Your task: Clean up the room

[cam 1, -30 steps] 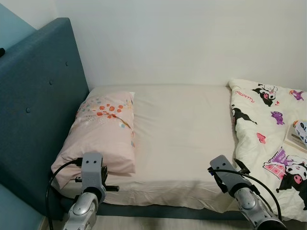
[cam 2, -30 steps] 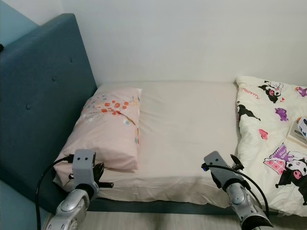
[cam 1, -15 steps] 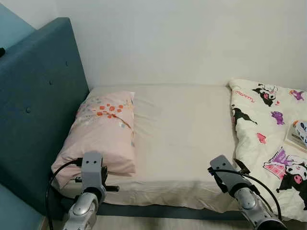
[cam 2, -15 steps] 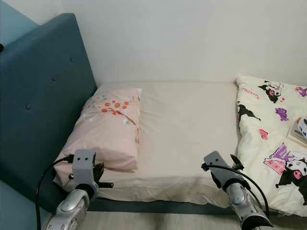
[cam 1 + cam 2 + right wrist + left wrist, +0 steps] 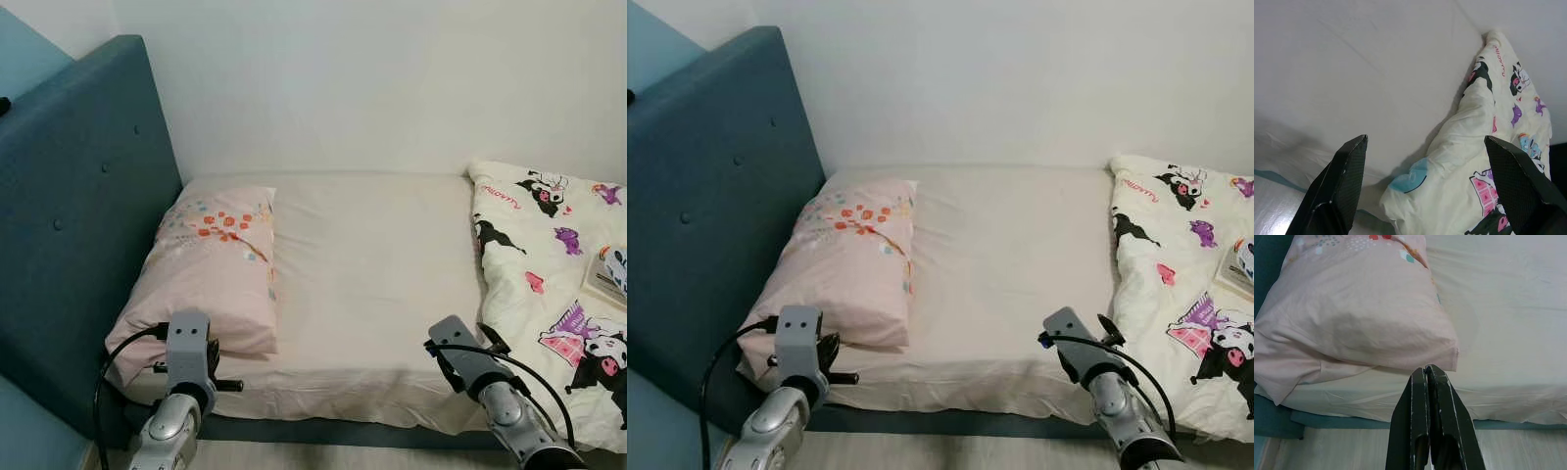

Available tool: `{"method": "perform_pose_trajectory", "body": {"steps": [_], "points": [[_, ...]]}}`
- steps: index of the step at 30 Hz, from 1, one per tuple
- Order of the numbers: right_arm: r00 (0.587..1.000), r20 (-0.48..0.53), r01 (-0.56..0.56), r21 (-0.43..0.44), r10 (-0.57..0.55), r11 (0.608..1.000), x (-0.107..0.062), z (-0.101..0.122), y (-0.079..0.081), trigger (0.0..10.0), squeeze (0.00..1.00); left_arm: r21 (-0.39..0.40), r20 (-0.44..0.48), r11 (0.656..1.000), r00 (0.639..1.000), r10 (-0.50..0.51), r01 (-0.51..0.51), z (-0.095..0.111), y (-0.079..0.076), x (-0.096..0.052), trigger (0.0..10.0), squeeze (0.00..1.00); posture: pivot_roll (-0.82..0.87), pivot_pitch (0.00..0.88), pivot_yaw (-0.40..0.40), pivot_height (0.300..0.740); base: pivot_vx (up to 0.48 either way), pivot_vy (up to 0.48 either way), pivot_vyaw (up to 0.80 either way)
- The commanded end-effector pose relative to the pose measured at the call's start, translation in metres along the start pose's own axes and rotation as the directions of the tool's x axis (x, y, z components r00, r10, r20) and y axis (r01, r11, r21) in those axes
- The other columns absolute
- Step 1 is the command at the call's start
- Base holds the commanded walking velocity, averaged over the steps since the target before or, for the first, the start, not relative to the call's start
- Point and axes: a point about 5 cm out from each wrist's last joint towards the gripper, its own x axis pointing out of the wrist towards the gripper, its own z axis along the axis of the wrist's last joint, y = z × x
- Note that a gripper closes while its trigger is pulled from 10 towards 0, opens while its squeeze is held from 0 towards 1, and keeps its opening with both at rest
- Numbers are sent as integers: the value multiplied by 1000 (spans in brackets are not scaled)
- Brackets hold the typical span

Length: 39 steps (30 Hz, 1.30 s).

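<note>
Our head cam hasn't tipped/shifted since 1 s ago: bed (image 5: pixel 372 284), pillow (image 5: pixel 211 269) & cartoon quilt (image 5: pixel 549 264) sit at the same height in frame now. Little change vs 0.5 s ago.

Quilt (image 5: pixel 549 284) and book (image 5: pixel 609 276) cropped at right edge

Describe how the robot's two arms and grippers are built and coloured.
Both arms are silver metal with rounded joints, each topped by a boxy grey wrist block and looped with black cables. The left gripper has two long, black, tapering fingers with scuffed edges. The right gripper has broad black fingers with a fine textured surface.
</note>
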Motion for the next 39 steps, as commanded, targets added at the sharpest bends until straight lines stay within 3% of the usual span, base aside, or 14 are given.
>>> {"method": "perform_pose_trajectory", "body": {"steps": [1,39], "points": [[1000,-21,-10,2,10,1000,-1,-3,2,10000,0,-3,-25,1000,1000,-6,6,-6,-2,-3,10000,0,15,118,-1,740,0,0,0],[1000,-21,-9,2,9,1000,-1,-4,1,10000,0,-3,-27,1000,1000,2,-2,-6,-1,-3,10000,0,17,119,-4,740,0,0,0]]}}
